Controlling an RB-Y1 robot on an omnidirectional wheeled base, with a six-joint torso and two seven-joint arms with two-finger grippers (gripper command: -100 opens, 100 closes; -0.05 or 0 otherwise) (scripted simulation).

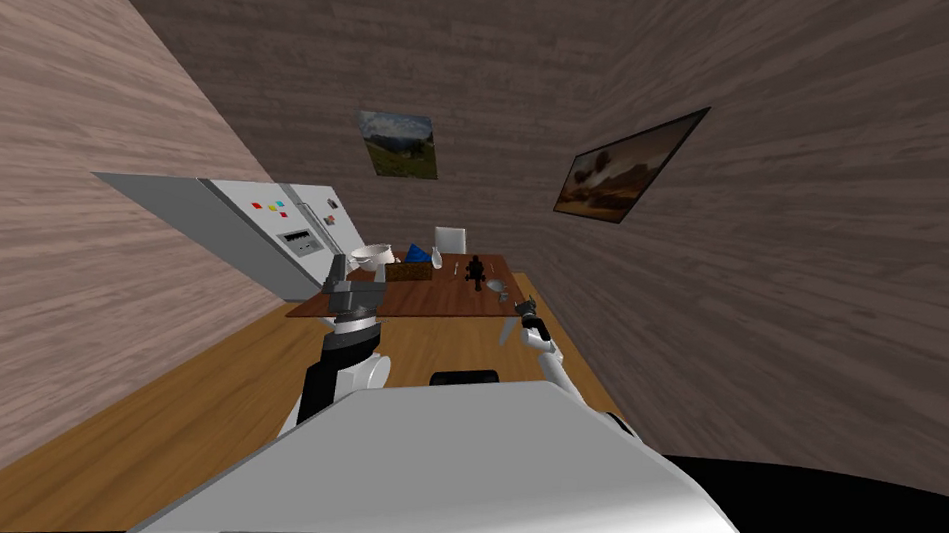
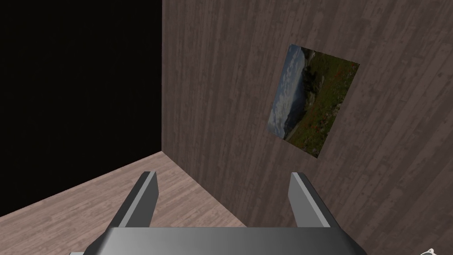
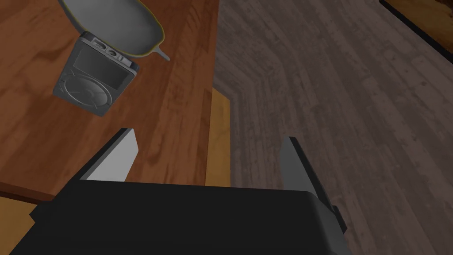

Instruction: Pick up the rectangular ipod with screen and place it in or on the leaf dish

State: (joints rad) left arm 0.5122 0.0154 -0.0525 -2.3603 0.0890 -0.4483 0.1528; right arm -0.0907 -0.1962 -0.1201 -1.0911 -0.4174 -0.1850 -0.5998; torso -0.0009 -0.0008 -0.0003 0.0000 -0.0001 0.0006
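Observation:
The ipod (image 3: 94,79) is a flat grey rectangle with a screen and a click wheel, lying on the brown table (image 3: 168,115). Its top end touches or slips under the rim of the leaf dish (image 3: 115,24), a grey dish with a yellowish rim and a short stem. My right gripper (image 3: 208,155) is open over the table's near right corner, and the ipod lies ahead of it, beyond one finger and apart from it. In the head view the right gripper (image 1: 517,315) hovers near the dish (image 1: 495,285). My left gripper (image 2: 221,195) is open and empty, raised over the table's left front (image 1: 339,269).
On the table's far part stand a white bowl (image 1: 373,256), a brown box (image 1: 408,272), a blue thing (image 1: 420,253) and a black object (image 1: 475,270). A white chair (image 1: 451,239) stands behind. A fridge (image 1: 264,224) is at the left; the wall runs close along the table's right edge.

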